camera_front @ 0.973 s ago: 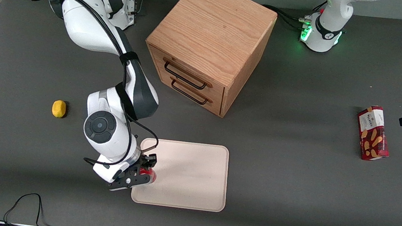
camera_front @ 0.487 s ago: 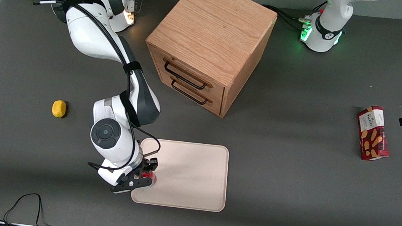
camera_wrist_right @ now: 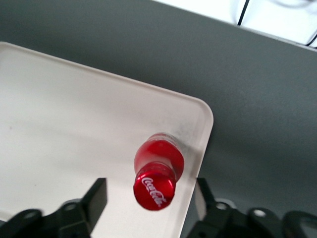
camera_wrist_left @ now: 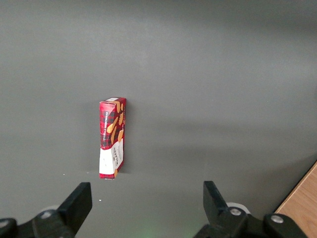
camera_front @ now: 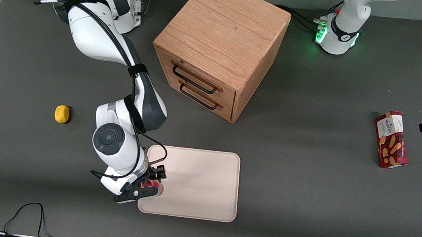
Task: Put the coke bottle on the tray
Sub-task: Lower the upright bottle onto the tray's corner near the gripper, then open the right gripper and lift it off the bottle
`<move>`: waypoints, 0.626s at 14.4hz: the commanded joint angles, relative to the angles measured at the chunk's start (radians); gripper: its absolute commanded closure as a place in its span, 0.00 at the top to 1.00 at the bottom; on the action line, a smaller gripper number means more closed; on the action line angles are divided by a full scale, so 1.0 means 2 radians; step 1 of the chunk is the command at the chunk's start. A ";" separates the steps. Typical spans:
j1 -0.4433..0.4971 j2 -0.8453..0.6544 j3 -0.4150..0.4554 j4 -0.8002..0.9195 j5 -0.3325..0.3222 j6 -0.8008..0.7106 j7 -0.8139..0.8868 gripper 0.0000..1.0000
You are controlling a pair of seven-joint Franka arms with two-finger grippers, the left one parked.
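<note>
Your gripper (camera_wrist_right: 148, 198) hangs over the coke bottle (camera_wrist_right: 157, 171) with its fingers spread wide and holding nothing, the bottle seems to stand upright on the tray (camera_wrist_right: 64, 129) near a corner, so you should lift straight up.

High front overview; two downward wrist close-ups

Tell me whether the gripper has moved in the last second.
Yes. The gripper, over the coke bottle, sank slightly; its fingers stand open.
</note>
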 commanded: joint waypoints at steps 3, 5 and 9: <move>0.000 -0.141 -0.004 -0.118 0.005 -0.061 -0.006 1.00; -0.001 -0.211 -0.004 -0.170 0.005 -0.088 -0.005 1.00; -0.033 -0.345 -0.002 -0.264 0.004 -0.121 0.014 1.00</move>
